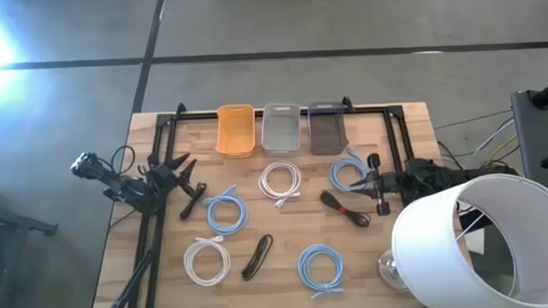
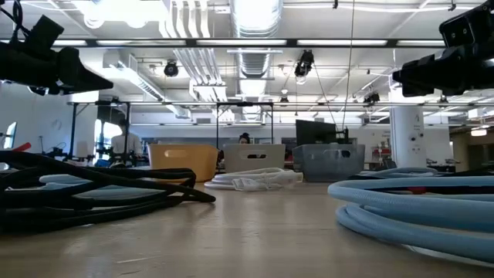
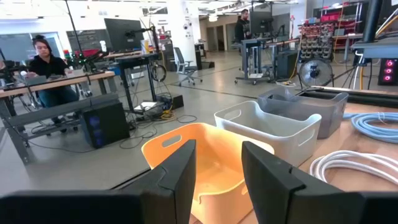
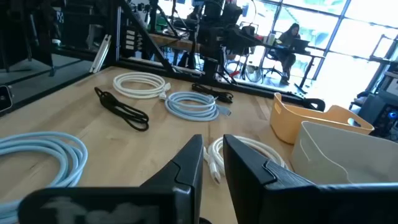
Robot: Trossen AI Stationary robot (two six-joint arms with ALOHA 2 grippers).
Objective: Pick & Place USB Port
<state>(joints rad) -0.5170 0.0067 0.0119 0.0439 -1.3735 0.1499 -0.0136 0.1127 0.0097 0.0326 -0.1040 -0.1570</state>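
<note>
Several coiled cables lie flat on the wooden table [image 1: 288, 295]: blue coils [image 1: 226, 210] [image 1: 348, 174] [image 1: 321, 267], white coils [image 1: 279, 181] [image 1: 207, 261], and black bundles [image 1: 344, 209] [image 1: 257, 257]. My left gripper [image 1: 191, 178] hovers at the table's left, open and empty, pointing toward the orange bin [image 3: 205, 168]. My right gripper [image 1: 359, 181] hovers at the right by the far blue coil, slightly open and empty [image 4: 213, 143]. It points across the table toward the left.
Three bins stand in a row at the far edge: orange [image 1: 236, 130], white [image 1: 282, 128] and dark grey [image 1: 326, 127]. A black frame [image 1: 282, 111] runs round the far and side edges. A white lampshade [image 1: 478, 243] covers the near right corner. People sit at desks beyond the table.
</note>
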